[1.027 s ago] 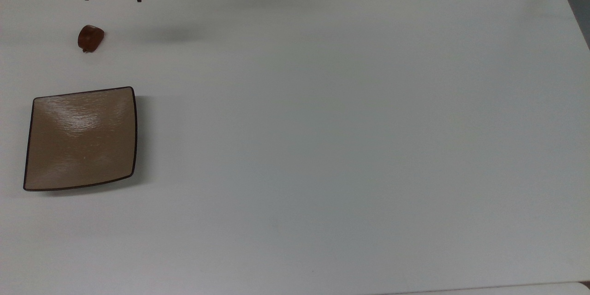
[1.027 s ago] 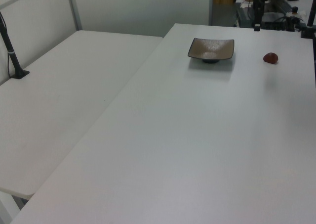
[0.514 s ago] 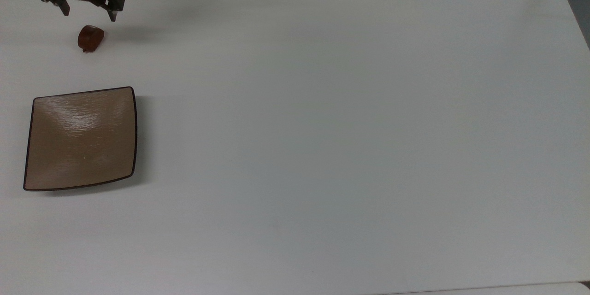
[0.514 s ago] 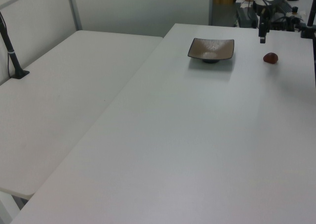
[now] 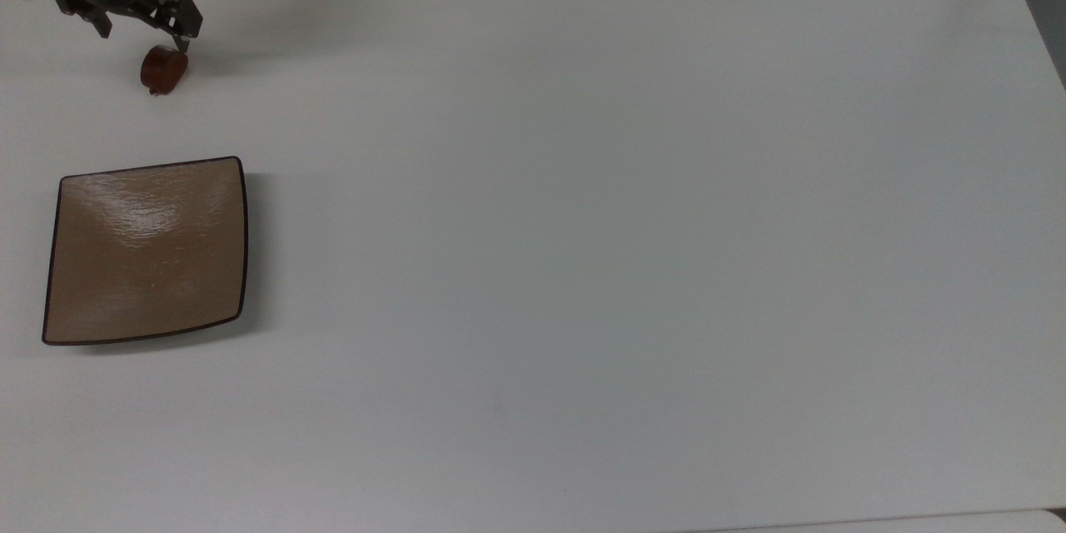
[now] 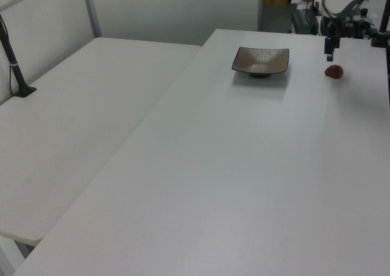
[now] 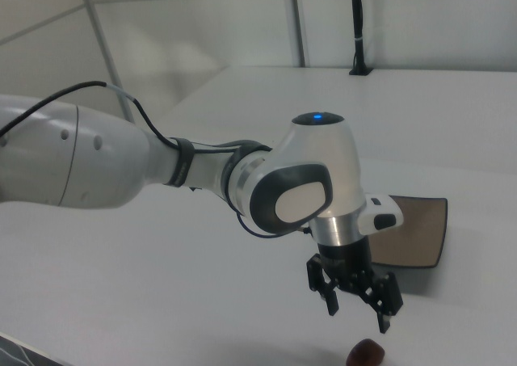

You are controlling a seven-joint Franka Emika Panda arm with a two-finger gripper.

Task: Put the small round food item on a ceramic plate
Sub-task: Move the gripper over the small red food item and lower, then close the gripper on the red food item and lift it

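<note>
Small glossy reddish-brown lump (image 5: 163, 71) resting on the white table (image 5: 583, 225) — rounded, slightly oblong, well apart from the square tan plate (image 5: 146, 251). Gripper (image 5: 140, 27) spread wide just above the lump, grasping nothing — one fingertip (image 5: 181, 42) close over its edge.

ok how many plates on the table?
1. The ceramic plate sits near the top view's left edge, bare, below the small round food item. The open claw hovers just above that item.

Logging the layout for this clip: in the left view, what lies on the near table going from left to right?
Plate → food lump, both on the white table.
</note>
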